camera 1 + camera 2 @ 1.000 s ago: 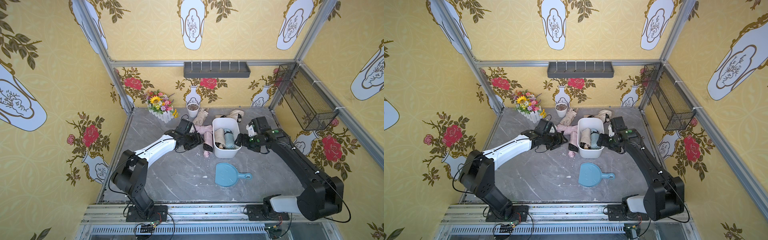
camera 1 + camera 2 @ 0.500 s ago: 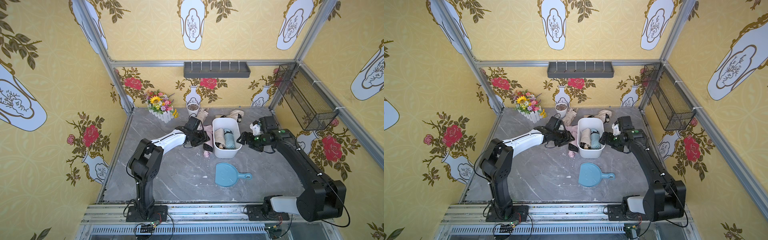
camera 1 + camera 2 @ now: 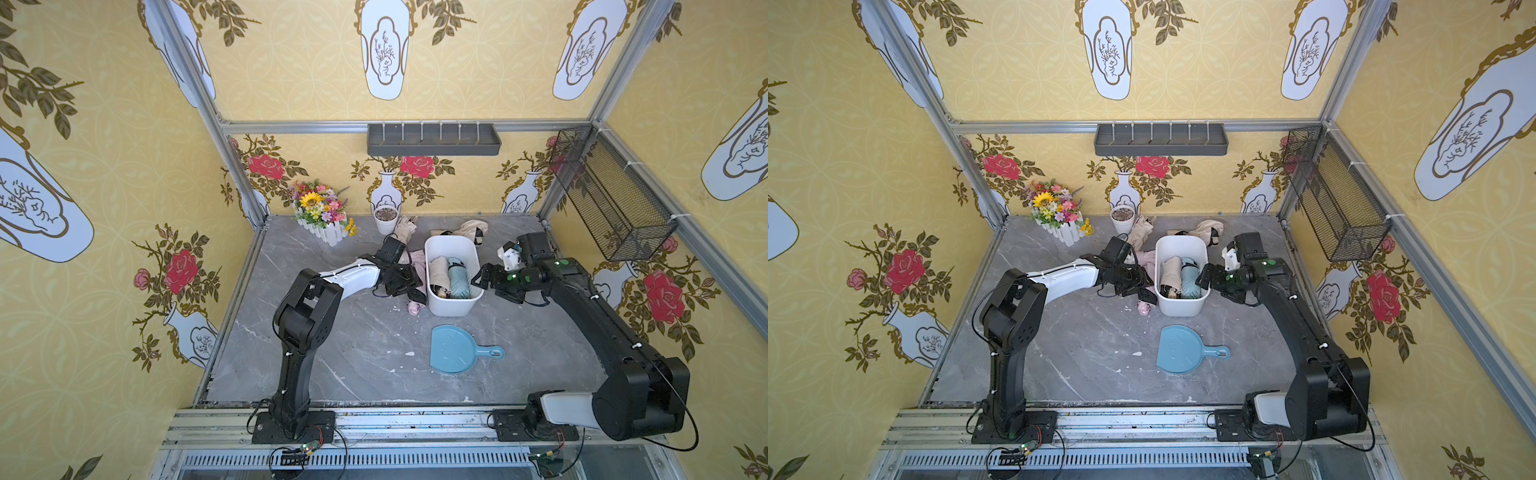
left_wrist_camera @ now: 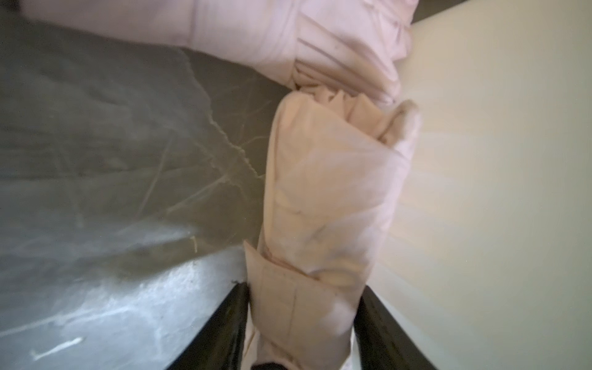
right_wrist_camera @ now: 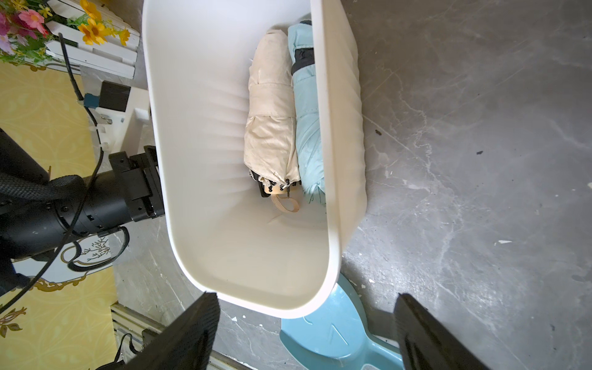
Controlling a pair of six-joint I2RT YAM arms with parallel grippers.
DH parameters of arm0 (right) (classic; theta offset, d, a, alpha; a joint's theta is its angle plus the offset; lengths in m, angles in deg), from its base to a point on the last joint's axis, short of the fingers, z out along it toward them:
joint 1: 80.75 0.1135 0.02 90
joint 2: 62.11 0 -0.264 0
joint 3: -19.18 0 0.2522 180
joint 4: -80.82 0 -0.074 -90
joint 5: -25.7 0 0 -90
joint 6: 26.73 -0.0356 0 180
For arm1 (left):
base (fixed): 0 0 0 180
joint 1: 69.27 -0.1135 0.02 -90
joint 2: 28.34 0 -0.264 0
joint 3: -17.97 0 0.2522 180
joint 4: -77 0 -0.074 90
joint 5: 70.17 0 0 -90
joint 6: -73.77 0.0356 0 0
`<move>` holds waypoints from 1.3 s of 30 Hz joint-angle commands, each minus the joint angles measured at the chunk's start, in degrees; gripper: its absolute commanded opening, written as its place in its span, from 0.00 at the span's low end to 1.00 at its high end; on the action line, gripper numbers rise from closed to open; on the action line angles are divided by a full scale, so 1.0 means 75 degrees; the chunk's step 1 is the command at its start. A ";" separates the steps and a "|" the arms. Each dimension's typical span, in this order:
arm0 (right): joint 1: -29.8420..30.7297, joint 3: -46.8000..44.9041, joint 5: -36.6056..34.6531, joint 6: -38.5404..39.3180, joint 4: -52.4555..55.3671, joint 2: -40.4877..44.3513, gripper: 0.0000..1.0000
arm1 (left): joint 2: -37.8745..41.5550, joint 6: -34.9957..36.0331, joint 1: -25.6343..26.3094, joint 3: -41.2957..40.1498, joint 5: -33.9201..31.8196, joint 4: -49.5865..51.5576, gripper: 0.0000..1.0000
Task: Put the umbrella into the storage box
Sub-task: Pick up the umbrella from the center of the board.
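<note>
Lying on the grey marbled table (image 3: 365, 365) just beside the left long wall of the storage box (image 3: 453, 305), the pink folded umbrella (image 3: 417, 286) has its long axis running roughly parallel to the box's length, its rounded pink end (image 3: 414, 308) pointing toward the robot's bases and its other end toward the back wall; no brand, label or writing can be read on it or on anything else in view. The left pincer (image 3: 409, 277) reaches in from the left at about the umbrella's middle, and in the left wrist view a dark finger (image 4: 224, 326) stands on each side of the pale fabric bundle (image 4: 320, 208), close against it, though whether the pincer is actually gripping it I cannot tell. The storage box, a white tub, stands upright with its length running from front to back, and inside it a cream folded umbrella (image 5: 272, 118) and a light blue folded umbrella (image 5: 307, 121) lie side by side, touching, along the same axis, pressed to the wall nearer the left arm. The right pincer (image 3: 484, 279) hovers just beside the box's right rim, its jaws spread wide with nothing between them. A light blue dustpan (image 3: 455, 349) lies flat on the table near the box's front end
</note>
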 commanded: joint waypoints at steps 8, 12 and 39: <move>0.0002 -0.0009 0.0008 0.0027 0.0089 0.0099 0.89 | 0.0210 0.0031 0.0011 -0.0310 -0.0003 -0.0153 0.21; 0.0006 -0.0071 -0.0003 -0.0035 0.0124 0.0199 0.89 | 0.0772 0.0089 0.0004 -0.0743 -0.0136 -0.0131 0.18; -0.0088 -0.0429 -0.0008 -0.0147 0.0335 0.0668 0.89 | 0.3990 -0.0666 0.0515 -0.0204 -0.0160 0.0769 0.14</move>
